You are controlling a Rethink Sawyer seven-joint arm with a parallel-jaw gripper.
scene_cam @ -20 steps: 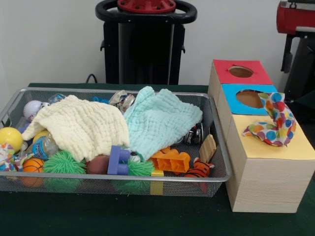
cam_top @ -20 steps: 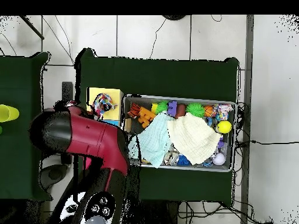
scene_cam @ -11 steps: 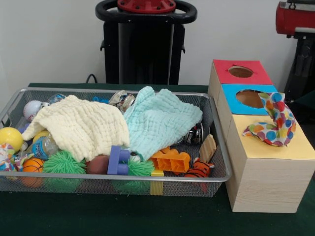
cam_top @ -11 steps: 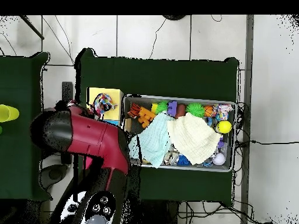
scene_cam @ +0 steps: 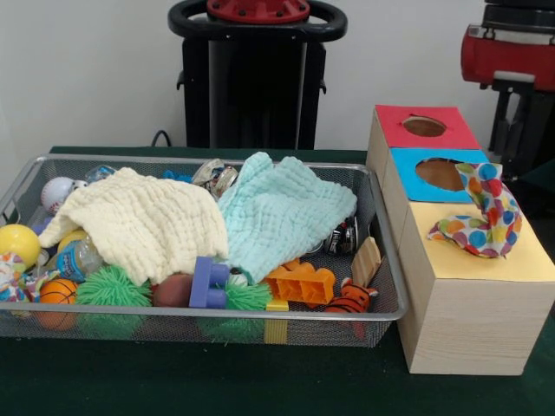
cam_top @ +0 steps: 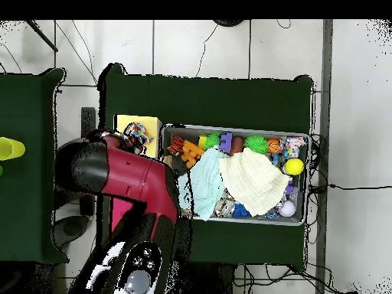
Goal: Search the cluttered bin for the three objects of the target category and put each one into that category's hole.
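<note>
A polka-dot cloth lies draped over the yellow top of the wooden box; it covers whatever hole is there. The red hole and the blue hole stand uncovered. In the wire bin a cream cloth and a mint cloth lie spread over the toys. My red and black arm hangs over the box. Its bulk hides the gripper in the overhead view.
Along the bin's front lie an orange block, a purple block, green spiky balls, a tiger toy and a yellow ball. A can shows by the mint cloth. A yellow cup stands on the side table.
The arm has swung toward the bin: leftward in the front view, and in the overhead view it now covers the mint cloth's edge. The cloths and toys have not moved.
</note>
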